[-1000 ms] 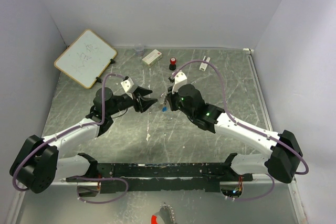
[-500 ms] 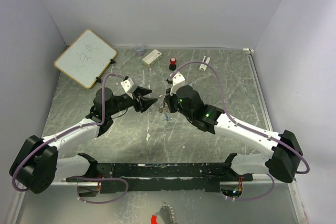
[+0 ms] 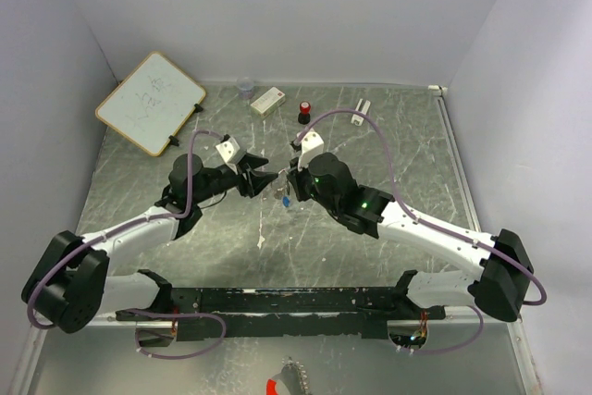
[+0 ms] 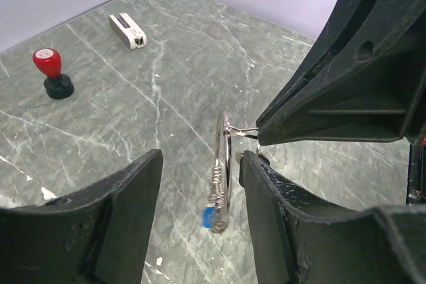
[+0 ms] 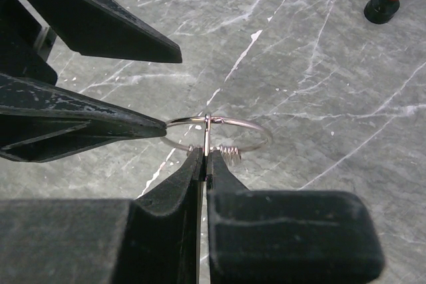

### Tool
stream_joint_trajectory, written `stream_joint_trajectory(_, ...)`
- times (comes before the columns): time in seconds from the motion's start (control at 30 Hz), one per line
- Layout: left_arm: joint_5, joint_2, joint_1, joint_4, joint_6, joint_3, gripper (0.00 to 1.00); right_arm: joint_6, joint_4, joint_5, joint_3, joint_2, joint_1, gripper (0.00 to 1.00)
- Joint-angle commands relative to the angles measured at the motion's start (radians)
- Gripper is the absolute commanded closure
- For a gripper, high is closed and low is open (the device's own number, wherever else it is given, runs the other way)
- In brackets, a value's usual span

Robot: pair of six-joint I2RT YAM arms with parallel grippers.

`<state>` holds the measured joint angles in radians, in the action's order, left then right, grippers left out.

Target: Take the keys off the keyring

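Keyring [image 4: 223, 164] hangs at frame centre above the worktop [image 4: 133, 118], pinched in the clenched right hand [image 5: 205, 155]; the left hand [image 4: 200, 164] stands released beside it, blue-headed key [image 4: 210, 218] hanging below.

Robotics lab cell, plain white walls [image 3: 277, 16], grey marbled table [image 3: 425, 136], whiteboard [image 3: 151, 102]

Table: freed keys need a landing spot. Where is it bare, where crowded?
Bare: the table right of the right arm; between whiteboard and left arm; between both arms and the base rail. Crowded: centre, where left gripper and right gripper meet at the keyring, and the back edge by red knob and white box.
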<state>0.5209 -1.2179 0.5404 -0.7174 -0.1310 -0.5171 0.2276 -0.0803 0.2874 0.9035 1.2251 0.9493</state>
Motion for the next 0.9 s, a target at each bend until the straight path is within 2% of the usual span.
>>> stream_joint_trajectory(0.0,0.047,-0.033,0.010,-0.075,-0.013,-0.001,0.38,-0.004,0.024,0.019,0.024,-0.030,0.009,1.00)
stream_joint_trajectory(0.2,0.111,-0.039,0.017,-0.097,-0.009,0.010,0.42,-0.008,0.023,0.031,0.028,-0.040,0.013,1.00)
stream_joint_trajectory(0.6,0.097,-0.076,0.034,-0.149,-0.013,0.005,0.46,-0.006,0.010,0.020,0.048,-0.030,0.026,1.00)
stream_joint_trajectory(0.73,0.095,-0.098,0.038,-0.154,0.020,-0.016,0.44,-0.001,-0.017,0.002,0.061,-0.028,0.031,1.00)
stream_joint_trajectory(0.87,0.098,-0.119,0.041,-0.097,0.083,-0.057,0.46,0.001,-0.059,-0.007,0.079,-0.032,0.036,1.00)
